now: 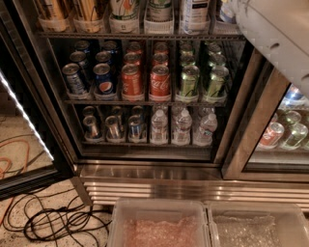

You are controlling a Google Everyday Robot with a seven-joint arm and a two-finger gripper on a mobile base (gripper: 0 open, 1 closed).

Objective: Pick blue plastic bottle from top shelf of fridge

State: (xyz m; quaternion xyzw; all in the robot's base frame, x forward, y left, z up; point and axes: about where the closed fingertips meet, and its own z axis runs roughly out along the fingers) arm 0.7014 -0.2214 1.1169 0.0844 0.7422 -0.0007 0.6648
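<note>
The fridge (145,171) stands open in front of me. Its top shelf (140,35) runs along the upper edge of the view with a row of plastic holders, showing only the lower parts of tall drinks. At its right end a pale bluish bottle base (225,13) shows, likely the blue plastic bottle, its top cut off and its right side hidden by my white arm (280,38). A white bottle with a dark label (195,12) stands just left of it. My gripper is out of view, past the top edge.
Below are a rack of soda cans (159,79) and a rack of small cans and water bottles (181,126). The open door with a light strip (26,120) is at the left. Cables (53,219) lie on the floor. Two clear bins (159,226) sit in front.
</note>
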